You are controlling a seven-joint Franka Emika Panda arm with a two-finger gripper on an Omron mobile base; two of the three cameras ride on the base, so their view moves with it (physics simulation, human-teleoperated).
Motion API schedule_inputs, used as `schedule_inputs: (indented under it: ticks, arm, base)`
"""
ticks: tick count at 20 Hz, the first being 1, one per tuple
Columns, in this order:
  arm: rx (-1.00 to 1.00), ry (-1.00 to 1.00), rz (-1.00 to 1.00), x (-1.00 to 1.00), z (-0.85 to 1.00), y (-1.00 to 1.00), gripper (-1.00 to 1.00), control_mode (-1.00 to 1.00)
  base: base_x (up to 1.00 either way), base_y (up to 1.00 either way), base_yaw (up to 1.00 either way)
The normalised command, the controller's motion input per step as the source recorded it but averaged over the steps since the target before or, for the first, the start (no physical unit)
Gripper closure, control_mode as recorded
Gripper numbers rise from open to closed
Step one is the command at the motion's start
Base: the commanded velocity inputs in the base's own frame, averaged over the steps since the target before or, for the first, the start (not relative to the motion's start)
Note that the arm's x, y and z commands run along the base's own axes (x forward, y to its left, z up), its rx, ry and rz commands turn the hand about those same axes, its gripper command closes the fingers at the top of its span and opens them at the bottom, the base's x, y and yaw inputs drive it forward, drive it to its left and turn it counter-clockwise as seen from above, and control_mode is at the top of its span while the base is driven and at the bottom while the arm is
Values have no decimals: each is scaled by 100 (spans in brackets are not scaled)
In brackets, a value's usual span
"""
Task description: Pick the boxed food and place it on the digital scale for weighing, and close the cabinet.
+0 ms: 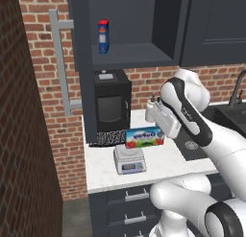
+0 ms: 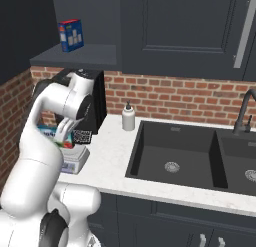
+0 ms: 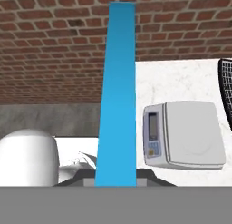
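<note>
Box over the scale, cabinet open

Left base view: the end effector [image 1: 154,128] holds the boxed food [image 1: 144,137] just above the digital scale [image 1: 129,160] at the counter's [image 1: 163,166] left front edge. Hand view: fingers clamp it (not yet released). The cabinet [image 1: 85,63] remains unclosed.

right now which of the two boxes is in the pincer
The wide light-blue boxed food, held in the pincer just above the digital scale. The tall red-and-blue box stands on the open cabinet shelf.
</note>
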Motion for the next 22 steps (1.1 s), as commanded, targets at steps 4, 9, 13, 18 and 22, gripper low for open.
schedule_inputs:
  ticks: [4,9,13,18,22]
  arm:
    - [0,0,0,39,-19,0,100,-100]
    - [0,0,0,35,-25,4,100,-100]
    - [2,0,0,26,-28,3,100,-100]
    - [1,0,0,24,-31,7,100,-100]
    - [0,0,0,19,-30,12,100,-100]
  base:
    - [0,0,0]
    - [0,0,0]
    - [0,0,0]
    - [0,0,0]
    - [0,0,0]
